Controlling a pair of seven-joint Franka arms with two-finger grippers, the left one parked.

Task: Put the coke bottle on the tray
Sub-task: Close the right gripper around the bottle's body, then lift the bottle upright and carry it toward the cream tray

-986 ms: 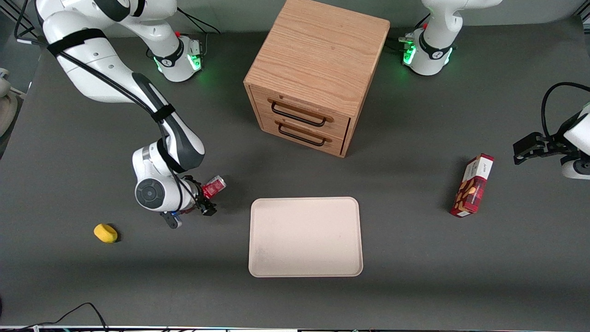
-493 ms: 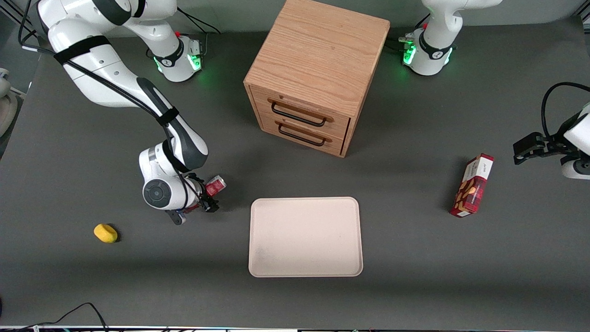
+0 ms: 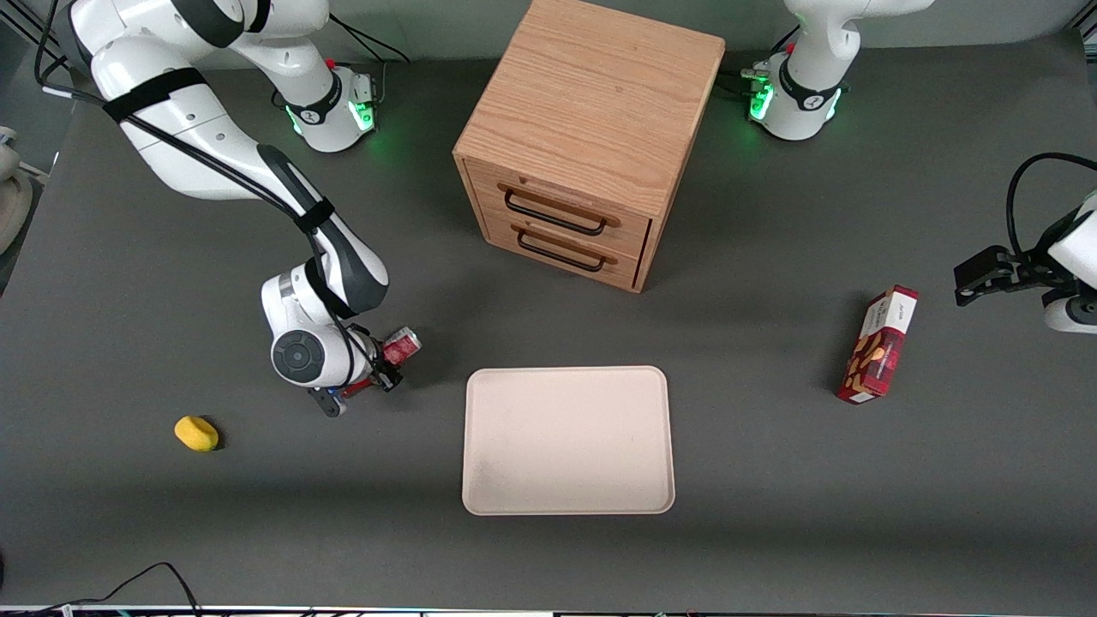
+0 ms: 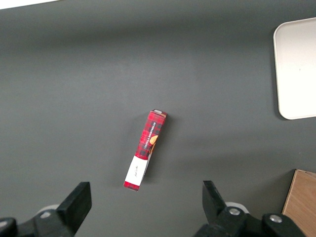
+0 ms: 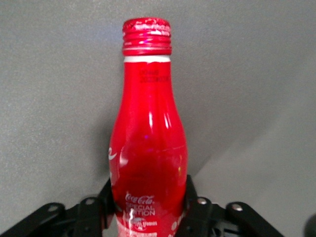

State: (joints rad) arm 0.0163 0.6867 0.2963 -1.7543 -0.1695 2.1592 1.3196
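Observation:
The coke bottle [image 3: 401, 347] is a small red bottle with a red cap and white lettering. My right gripper [image 3: 386, 367] is shut on its lower body. In the right wrist view the bottle [image 5: 148, 143] stands out from between the black fingers [image 5: 191, 200], cap pointing away from the gripper [image 5: 148, 205]. The cream tray [image 3: 566, 441] lies flat on the table, a short way from the bottle toward the parked arm's end and slightly nearer the front camera. The bottle is over the grey table, not over the tray. A corner of the tray [image 4: 296, 69] shows in the left wrist view.
A wooden drawer cabinet [image 3: 583, 137] stands farther from the front camera than the tray. A red snack box [image 3: 878, 345] stands toward the parked arm's end and shows in the left wrist view [image 4: 145, 148]. A yellow object [image 3: 196, 433] lies toward the working arm's end.
The right arm's wrist has moved a little lower. The bottle has only now come into the grip, at nearly the same spot.

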